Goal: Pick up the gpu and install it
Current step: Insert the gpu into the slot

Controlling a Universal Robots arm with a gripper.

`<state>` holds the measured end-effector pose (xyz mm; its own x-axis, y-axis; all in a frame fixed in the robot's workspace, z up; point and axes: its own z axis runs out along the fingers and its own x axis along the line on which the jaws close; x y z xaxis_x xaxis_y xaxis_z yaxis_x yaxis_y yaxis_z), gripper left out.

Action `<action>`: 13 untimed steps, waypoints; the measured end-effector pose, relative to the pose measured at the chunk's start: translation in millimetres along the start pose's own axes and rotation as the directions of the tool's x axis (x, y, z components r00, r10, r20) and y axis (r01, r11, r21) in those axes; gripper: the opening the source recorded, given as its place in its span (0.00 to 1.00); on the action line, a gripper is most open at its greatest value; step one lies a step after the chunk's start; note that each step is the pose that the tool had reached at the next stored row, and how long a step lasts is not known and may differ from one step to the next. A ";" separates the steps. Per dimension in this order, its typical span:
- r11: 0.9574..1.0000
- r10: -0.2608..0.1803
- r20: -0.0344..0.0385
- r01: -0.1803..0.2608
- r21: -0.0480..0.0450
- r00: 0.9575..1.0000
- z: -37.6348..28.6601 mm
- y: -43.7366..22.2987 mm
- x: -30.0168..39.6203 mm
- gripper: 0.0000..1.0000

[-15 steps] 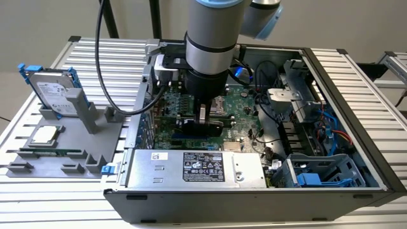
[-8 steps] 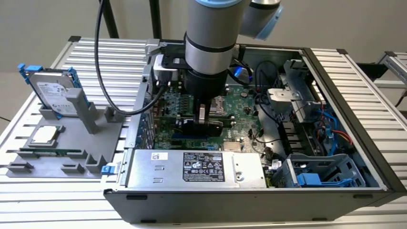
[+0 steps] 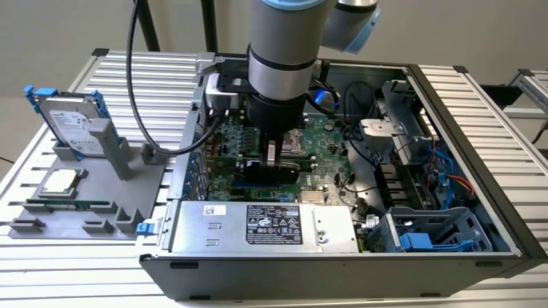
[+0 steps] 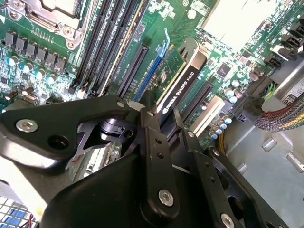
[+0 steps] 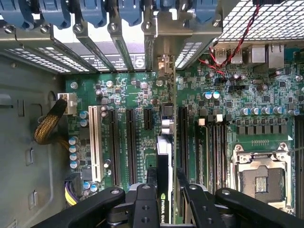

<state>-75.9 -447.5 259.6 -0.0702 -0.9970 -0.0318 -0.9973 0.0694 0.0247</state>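
The gpu (image 4: 183,80) has a black edge with white letters and a green board. The gripper (image 5: 164,199) is black. The motherboard (image 5: 137,95) is green with black slots and 1 white slot (image 5: 95,142). The hard drive (image 3: 73,125) at the exterior view's left is silver with blue rails.

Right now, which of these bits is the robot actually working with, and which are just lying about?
In the job:
gpu, held edge-on over the motherboard slots
claw, shut on the gpu
computer case, open

Lying about:
hard drive, upright in the grey holder
memory stick, flat on that holder
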 end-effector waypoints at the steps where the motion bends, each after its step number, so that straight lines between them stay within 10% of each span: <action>1: 1.000 0.000 0.000 0.000 0.000 1.000 0.0 -1.6 -0.1 0.00; 13: 1.000 -0.003 0.000 0.003 -0.001 1.000 -0.3 -5.9 2.9 0.00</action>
<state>-70.2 -450.8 259.7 -0.0674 -0.9972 -0.0317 -0.9974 0.0666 0.0260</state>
